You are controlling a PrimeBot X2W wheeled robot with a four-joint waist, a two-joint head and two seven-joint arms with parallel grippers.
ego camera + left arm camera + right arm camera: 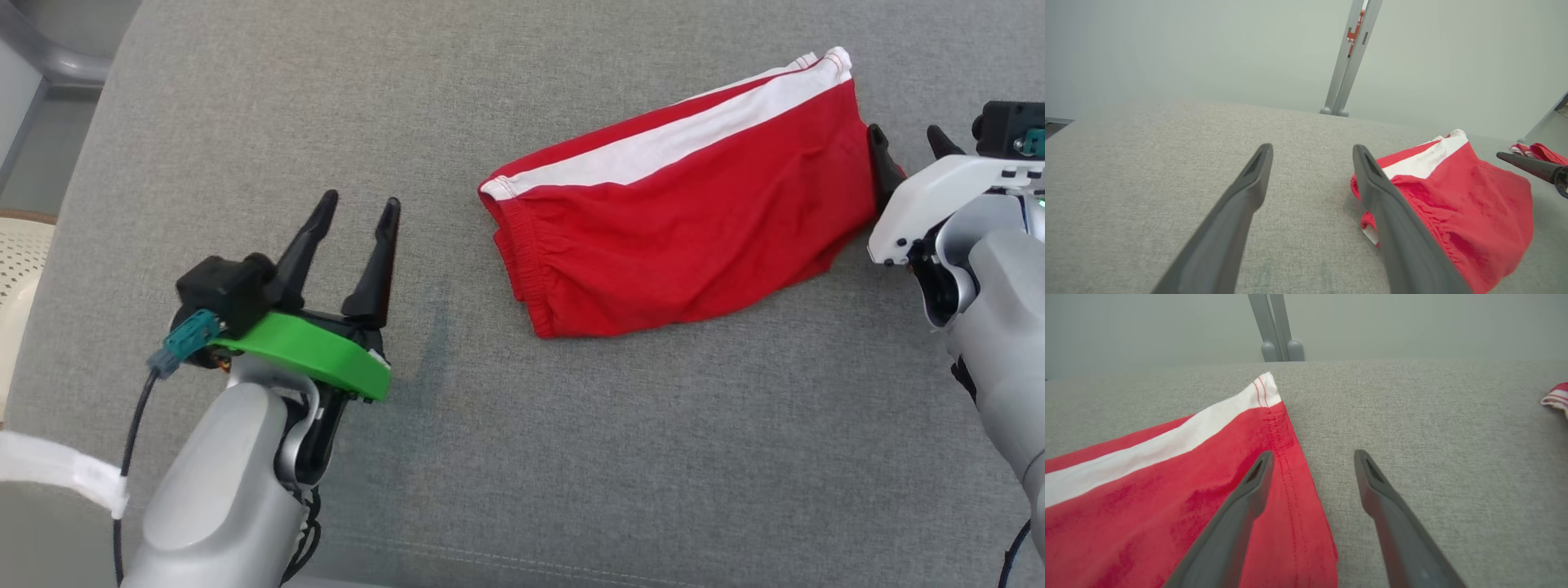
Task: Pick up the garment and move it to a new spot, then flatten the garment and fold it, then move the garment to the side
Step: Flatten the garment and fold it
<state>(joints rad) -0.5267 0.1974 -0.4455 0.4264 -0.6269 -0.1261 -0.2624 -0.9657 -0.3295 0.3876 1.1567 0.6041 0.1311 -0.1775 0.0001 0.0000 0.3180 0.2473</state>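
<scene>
1. Head view: the red garment (pixel 686 237) with its white stripe lies folded flat on the grey cushion (pixel 571 457), right of the middle; its elastic waistband end points left and its hemmed end points right. The left gripper (pixel 361 202) stands well apart to the garment's left over bare fabric, fingers spread, nothing between them. The right gripper (pixel 904 135) is at the garment's right edge, fingers parted and empty, one tip just at the hem. Open cushion runs wide below and left of the garment; the cushion's left edge slants down that side of the view.
2. Left wrist view: the left gripper (pixel 1312 153) is wide open and empty above bare cushion (pixel 1147 163); the garment (pixel 1474 204) lies to the right, its waistband edge partly behind one finger. The cushion's far edge meets a pale wall (pixel 1167 49), where a grey post (pixel 1349 57) stands. A second cloth (pixel 1539 151), red and white, lies near the right edge.
3. Right wrist view: the right gripper (pixel 1314 457) is open and holds nothing. The finger on that view's left lies over the garment (pixel 1167 506) at its stitched hem, though contact cannot be told; the other finger is over bare cushion (pixel 1433 428), which stretches right to the second cloth (pixel 1555 398).
</scene>
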